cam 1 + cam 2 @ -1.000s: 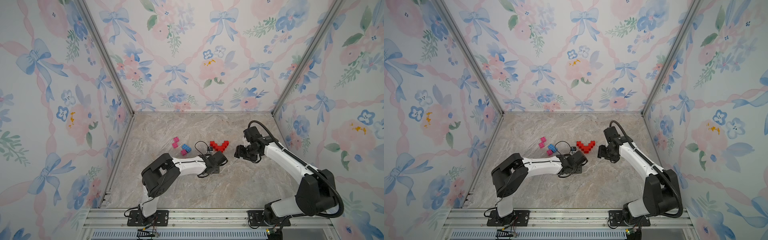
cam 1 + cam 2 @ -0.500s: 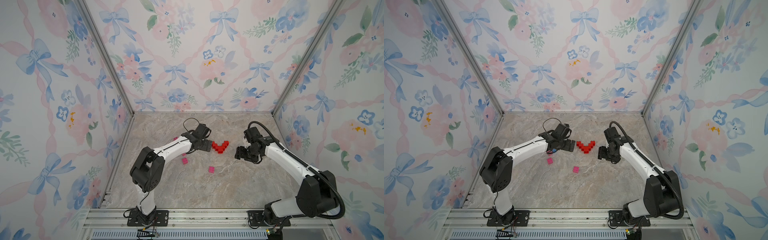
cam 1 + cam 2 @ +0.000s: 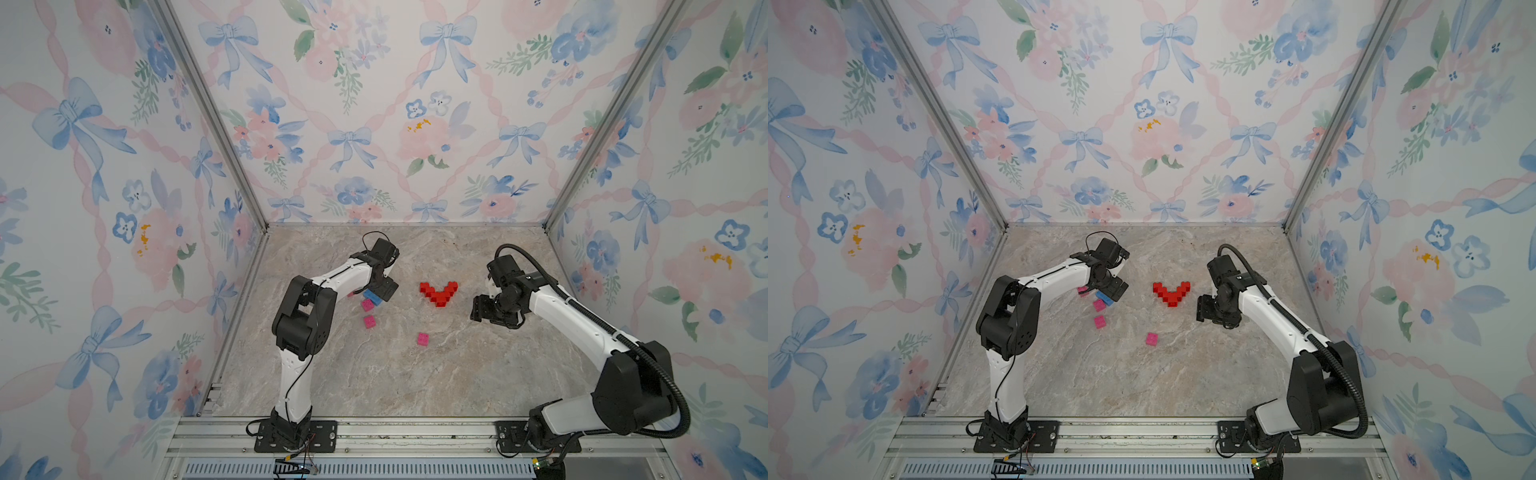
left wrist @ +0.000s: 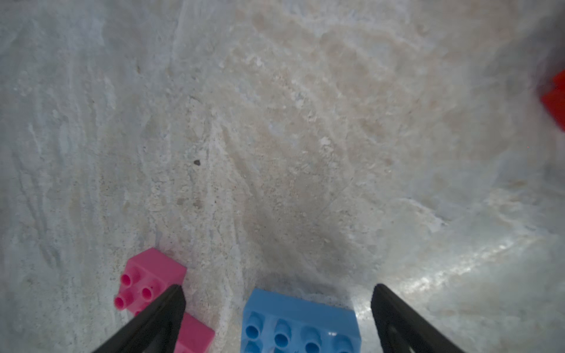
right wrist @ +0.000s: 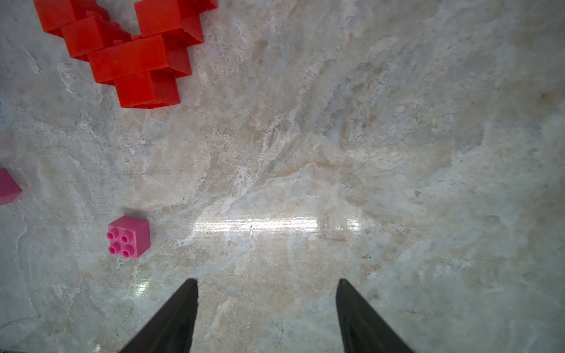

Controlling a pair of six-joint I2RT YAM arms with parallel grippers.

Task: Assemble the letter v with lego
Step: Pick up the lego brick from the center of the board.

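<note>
Marble table (image 3: 415, 382). Blue studded plastic brick (image 4: 299, 324): likely light, rigid; pinch smooth sides. Left jaws apart astride it; right jaws apart, empty.

No printed text, label, brand, number or sign can be read in any view. The only letter-like form is the V made by the red lego (image 3: 439, 293) lying on the worktop (image 3: 415, 374), seen in both top views.

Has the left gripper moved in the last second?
Yes. The left gripper was just on the near side of the red V; now it is beside the V, open over the blue brick.
</note>
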